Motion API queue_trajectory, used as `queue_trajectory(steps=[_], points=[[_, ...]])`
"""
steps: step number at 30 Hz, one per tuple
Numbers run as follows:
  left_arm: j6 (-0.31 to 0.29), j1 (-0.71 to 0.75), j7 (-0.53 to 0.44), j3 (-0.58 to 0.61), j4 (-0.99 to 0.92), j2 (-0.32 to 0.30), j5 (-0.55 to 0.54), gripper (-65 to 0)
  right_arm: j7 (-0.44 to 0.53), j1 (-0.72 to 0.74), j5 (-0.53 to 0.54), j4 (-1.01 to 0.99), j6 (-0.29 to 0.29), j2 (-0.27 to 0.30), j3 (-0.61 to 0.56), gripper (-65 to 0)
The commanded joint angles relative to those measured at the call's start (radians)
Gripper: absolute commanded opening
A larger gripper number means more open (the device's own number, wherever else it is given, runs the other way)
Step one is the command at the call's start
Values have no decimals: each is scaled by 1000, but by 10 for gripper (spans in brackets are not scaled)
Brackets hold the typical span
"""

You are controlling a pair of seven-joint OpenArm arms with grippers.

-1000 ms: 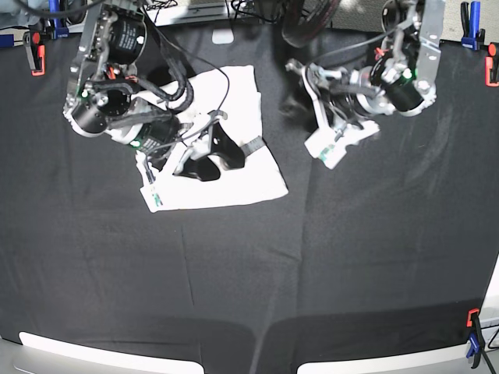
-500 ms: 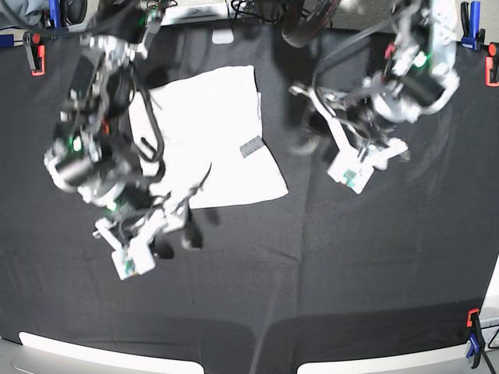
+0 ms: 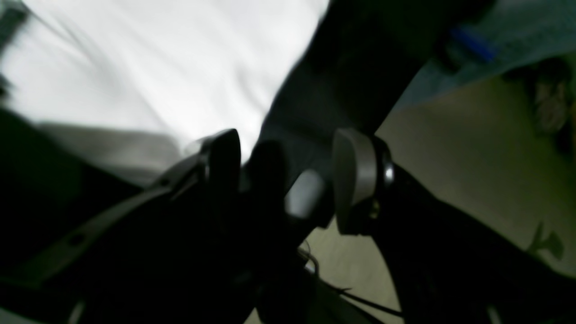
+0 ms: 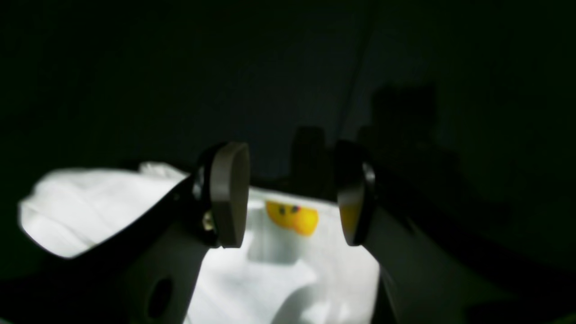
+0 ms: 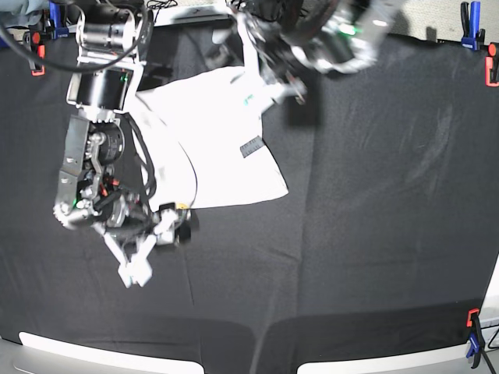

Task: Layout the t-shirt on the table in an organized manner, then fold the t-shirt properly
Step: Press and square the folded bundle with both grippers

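The t-shirt lies folded on the table, white side up, with a small grey label near its right edge. My right gripper hovers by the shirt's near-left corner. In the right wrist view this gripper is open, with white cloth and a yellow print below the gap. My left gripper, blurred, hovers by the shirt's far-right corner. In the left wrist view it stands open over black cloth, the shirt to its upper left.
Orange clamps and blue clamps hold the black cloth at the far corners, and another clamp is at the near right. Cables and gear lie beyond the far edge. The floor shows past the table edge.
My right arm came lower and now hovers by the shirt's near-left corner. My left arm swung from the right of the shirt up to its far-right corner.
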Motion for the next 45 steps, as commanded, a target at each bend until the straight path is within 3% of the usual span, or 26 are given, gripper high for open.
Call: queue_trajectory(steps=[1,6,14,23,30,36,45], points=[[-1,-5,-23,-3,-6,11,-5,-343,23,25,16,-21,14,0,-2,-351],[14,-50,-27,-7,-91,20,32,-343,34,24,14,-177,89,2,-2,-351],[119,-217,-26,-7,-248,20,129,-343,-32,21,14,-163,91,31,-2,-351],[119,-402,-19,-7,-505,17,152,-343,-106,-11,24,-108,91,121,-2,-351],[133,-538,-19,-7,-533,17,151,-343,-106,-148,24,13,90,119,11,-351],[134,-605,-11,-7,-534,17,151,-343,-106,-309,32,233,77,116,118,-351],[134,-615,0,-7,-534,18,151,-343,-106,-491,237,404,71,111,274,-351]])
